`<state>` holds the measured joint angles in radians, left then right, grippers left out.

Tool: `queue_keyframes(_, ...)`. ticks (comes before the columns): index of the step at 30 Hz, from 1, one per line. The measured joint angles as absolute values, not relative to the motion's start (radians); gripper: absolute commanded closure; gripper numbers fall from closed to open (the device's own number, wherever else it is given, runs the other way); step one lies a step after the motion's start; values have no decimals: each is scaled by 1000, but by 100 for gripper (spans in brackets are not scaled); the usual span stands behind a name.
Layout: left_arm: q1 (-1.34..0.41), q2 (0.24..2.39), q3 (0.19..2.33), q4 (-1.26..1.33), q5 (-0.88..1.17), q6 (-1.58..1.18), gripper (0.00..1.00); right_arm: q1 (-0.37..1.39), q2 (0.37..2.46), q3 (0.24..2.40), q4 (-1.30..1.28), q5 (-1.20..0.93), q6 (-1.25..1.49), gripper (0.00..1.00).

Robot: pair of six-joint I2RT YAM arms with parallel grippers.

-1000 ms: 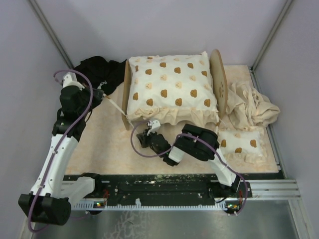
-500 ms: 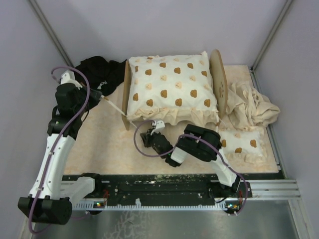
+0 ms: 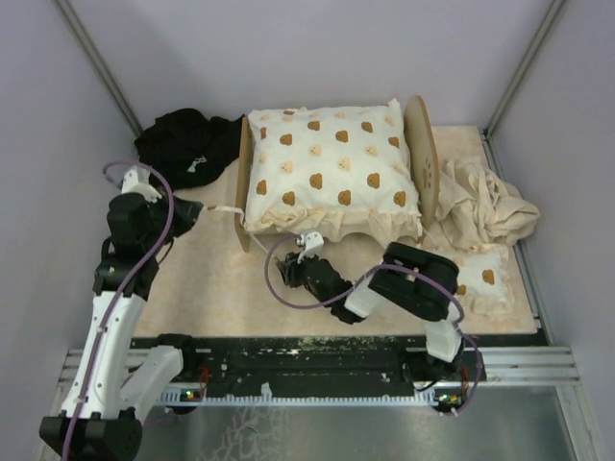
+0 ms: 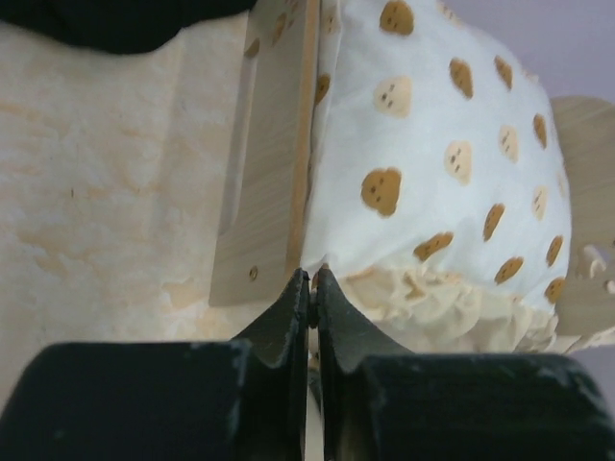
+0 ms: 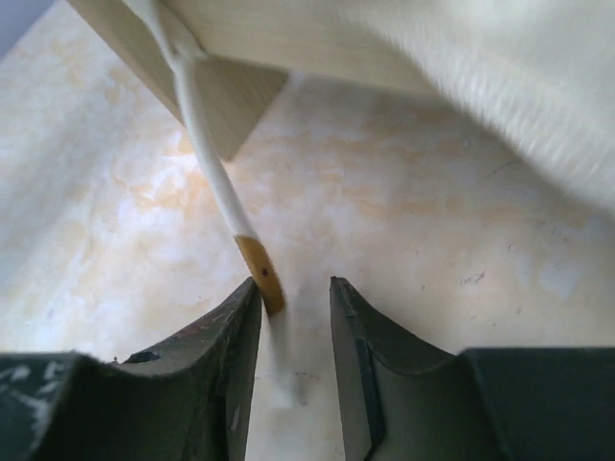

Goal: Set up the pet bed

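At mid-table the bed [image 3: 421, 154] stands under its cushion [image 3: 332, 168]. We see the left gripper [image 4: 309, 288] pinched shut on a cord [image 3: 226, 210] at the end panel [image 4: 269, 163], seemingly to hold it taut. The right gripper [image 5: 293, 288], narrowly parted, straddles a second cord [image 5: 216, 182], likely ready to grasp it for tying.

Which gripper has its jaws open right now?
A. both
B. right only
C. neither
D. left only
B: the right gripper shows a clear gap, with the brown-tipped tie hanging in it. The left gripper has its fingers pressed together, seemingly on the side tie from the pet bed.
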<state>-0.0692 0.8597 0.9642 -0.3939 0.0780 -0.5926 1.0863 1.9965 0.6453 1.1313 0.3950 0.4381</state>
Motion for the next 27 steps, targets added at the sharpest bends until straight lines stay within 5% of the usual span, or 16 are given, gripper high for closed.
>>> queue_keyframes(6,-69,705,708,-410,146,-600,58,1082,1713,637,915,374,340,59)
queue_keyframes(13,-69,686,581,-432,218,-606,50,1065,1602,727,727,393,256,58)
queue_keyframes(21,-69,722,595,-445,257,-605,55,1053,1686,836,688,468,190,58)
queue_keyframes(27,-69,607,647,-521,191,-609,82,1043,1754,900,675,505,156,65)
